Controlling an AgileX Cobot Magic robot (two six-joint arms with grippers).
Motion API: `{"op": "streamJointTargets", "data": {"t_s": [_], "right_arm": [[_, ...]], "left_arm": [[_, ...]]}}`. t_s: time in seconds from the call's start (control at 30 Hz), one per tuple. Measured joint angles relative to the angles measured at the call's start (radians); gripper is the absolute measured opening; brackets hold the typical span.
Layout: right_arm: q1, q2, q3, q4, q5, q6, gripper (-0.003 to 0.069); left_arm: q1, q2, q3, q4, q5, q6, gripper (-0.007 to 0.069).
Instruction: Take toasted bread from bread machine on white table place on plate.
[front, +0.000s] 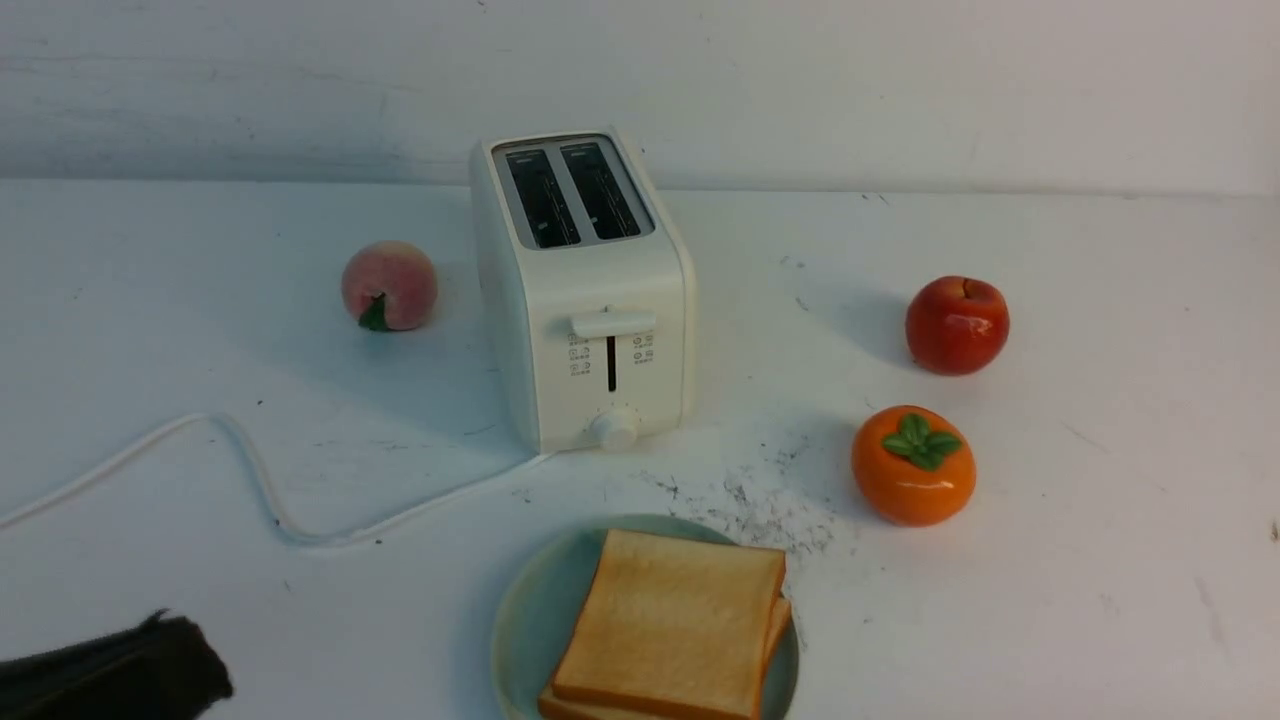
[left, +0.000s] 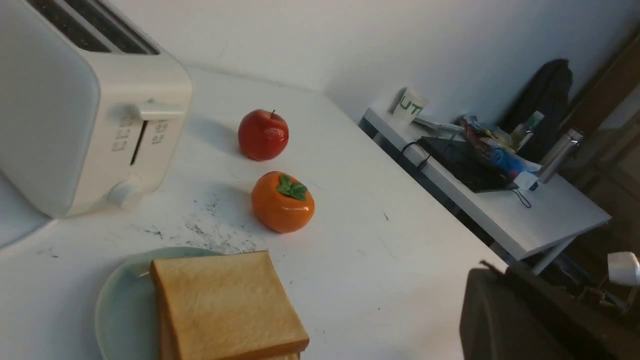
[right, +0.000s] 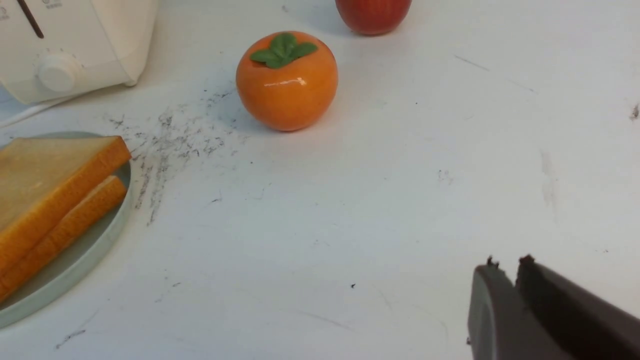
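The cream-white bread machine (front: 585, 290) stands at the back centre of the white table (front: 1050, 600), both slots empty and dark. Two slices of toasted bread (front: 670, 620) lie stacked on the pale blue-green plate (front: 530, 620) at the front centre. The stack also shows in the left wrist view (left: 220, 300) and the right wrist view (right: 40, 180). My left gripper (front: 195, 650) is high at the front left, away from the plate, shut and empty (left: 497, 267). My right gripper (right: 507, 262) is shut and empty above bare table to the plate's right, out of the front view.
A peach (front: 389, 285) sits left of the bread machine. A red apple (front: 957, 325) and an orange persimmon (front: 913, 465) sit to its right. The white cord (front: 250, 470) loops across the left. Dark scuffs (front: 760, 500) lie behind the plate. A cluttered side table (left: 500, 200) stands beyond the table's edge.
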Motion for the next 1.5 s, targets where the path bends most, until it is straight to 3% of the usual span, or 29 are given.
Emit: {"op": "streamJointTargets", "data": {"t_s": [0.33, 0.53, 0.63, 0.73, 0.87, 1.0, 1.3, 1.5], "right_arm": [[0.000, 0.000, 0.000, 0.000, -0.001, 0.000, 0.0083], [0.000, 0.000, 0.000, 0.000, -0.001, 0.000, 0.0085], [0.000, 0.000, 0.000, 0.000, -0.001, 0.000, 0.0085], [0.000, 0.000, 0.000, 0.000, -0.002, 0.000, 0.0086], [0.000, 0.000, 0.000, 0.000, -0.002, 0.000, 0.0090], [0.000, 0.000, 0.000, 0.000, -0.002, 0.000, 0.0095], [0.000, 0.000, 0.000, -0.001, -0.002, 0.000, 0.0102], [0.000, 0.000, 0.000, -0.001, -0.002, 0.000, 0.0111]], "left_arm": [[0.000, 0.000, 0.138, -0.008, -0.040, -0.004, 0.0015], [0.000, 0.001, 0.140, -0.081, -0.044, 0.009, 0.0017], [0.000, 0.003, 0.140, -0.099, -0.047, 0.085, 0.0017], [0.000, 0.003, 0.140, -0.158, -0.077, 0.327, 0.0020], [0.020, 0.003, 0.140, -0.213, -0.094, 0.453, 0.0020], [0.197, 0.003, 0.140, -0.223, -0.096, 0.466, 0.0025], [0.629, -0.024, 0.255, -0.099, -0.107, 0.322, 0.0037], [0.765, -0.159, 0.400, -0.042, -0.083, 0.230, 0.0038]]}}
